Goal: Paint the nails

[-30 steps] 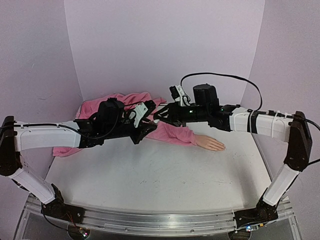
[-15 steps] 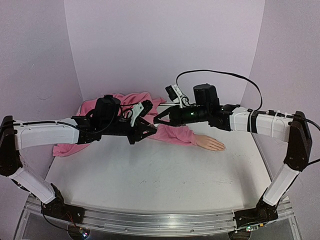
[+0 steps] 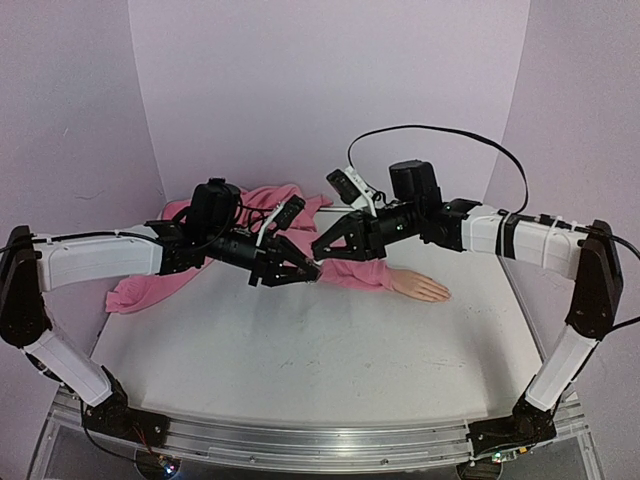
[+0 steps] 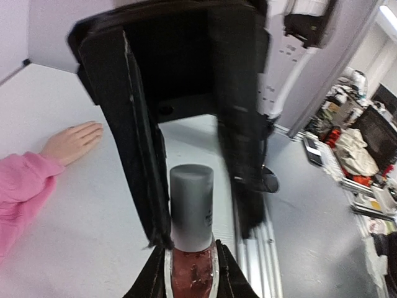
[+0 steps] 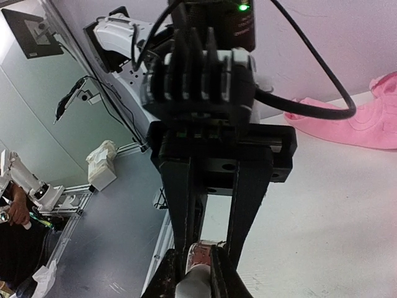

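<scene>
Evidently the bottle must be opened before any painting. The left gripper (image 3: 306, 270) clamps the body of the pinkish bottle (image 4: 189, 282) and holds it above the table (image 3: 300, 360). That lets the right gripper (image 3: 325, 248), meeting it head-on, pinch the pale cap (image 4: 191, 208), probably to twist it off. The mannequin hand (image 3: 420, 287) lies flat to their right, well apart. Its nails (image 3: 438, 293) at the fingertips are too small to make out.
</scene>
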Motion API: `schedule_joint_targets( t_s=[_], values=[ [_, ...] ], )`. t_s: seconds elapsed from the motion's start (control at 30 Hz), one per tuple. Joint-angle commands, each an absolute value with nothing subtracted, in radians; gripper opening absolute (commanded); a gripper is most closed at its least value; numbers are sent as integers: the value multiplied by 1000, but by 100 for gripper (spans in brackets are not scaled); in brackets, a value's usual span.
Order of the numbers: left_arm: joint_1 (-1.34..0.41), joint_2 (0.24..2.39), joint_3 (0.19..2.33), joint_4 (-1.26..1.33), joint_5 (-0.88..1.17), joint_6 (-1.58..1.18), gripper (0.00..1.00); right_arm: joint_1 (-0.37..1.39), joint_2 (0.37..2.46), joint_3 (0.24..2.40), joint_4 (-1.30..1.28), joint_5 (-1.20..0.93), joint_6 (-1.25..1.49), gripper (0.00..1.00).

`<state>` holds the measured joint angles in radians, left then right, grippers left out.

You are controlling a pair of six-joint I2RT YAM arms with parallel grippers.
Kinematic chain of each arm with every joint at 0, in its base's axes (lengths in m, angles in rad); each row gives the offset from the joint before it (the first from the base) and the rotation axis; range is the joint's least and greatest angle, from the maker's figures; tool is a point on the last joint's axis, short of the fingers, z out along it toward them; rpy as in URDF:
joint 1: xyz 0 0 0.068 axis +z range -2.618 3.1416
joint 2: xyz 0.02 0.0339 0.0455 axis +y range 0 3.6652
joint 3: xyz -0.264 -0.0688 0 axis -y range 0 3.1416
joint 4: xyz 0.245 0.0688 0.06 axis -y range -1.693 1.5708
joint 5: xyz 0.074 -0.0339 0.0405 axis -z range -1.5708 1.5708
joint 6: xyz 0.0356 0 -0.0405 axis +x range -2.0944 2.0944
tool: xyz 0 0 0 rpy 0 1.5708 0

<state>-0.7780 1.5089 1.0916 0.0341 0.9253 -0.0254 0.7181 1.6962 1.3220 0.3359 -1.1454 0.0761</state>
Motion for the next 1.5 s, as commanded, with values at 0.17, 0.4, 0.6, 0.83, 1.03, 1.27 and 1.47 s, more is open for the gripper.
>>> schedule_joint_targets(
  t_s=[0.17, 0.4, 0.6, 0.83, 1.03, 1.27, 1.47],
  values=[
    [-809, 1435, 1062, 118, 332, 109, 0, 730, 1607, 1309, 309, -671, 257, 82],
    [-870, 1425, 1051, 114, 124, 186, 0, 732, 1581, 1313, 316, -529, 519, 89],
    [-895, 1437, 1063, 115, 49, 186, 0, 740, 1603, 1340, 315, -520, 609, 88],
    [-916, 1435, 1065, 115, 29, 182, 0, 765, 1631, 1354, 319, -521, 619, 69],
    [-922, 1437, 1064, 116, 35, 190, 0, 796, 1666, 1369, 332, -524, 625, 64],
    [-924, 1425, 1051, 115, 31, 203, 0, 795, 1670, 1358, 361, -498, 643, 33],
    [-923, 1409, 1036, 115, 69, 196, 0, 791, 1667, 1331, 378, -523, 627, 0]
  ],
)
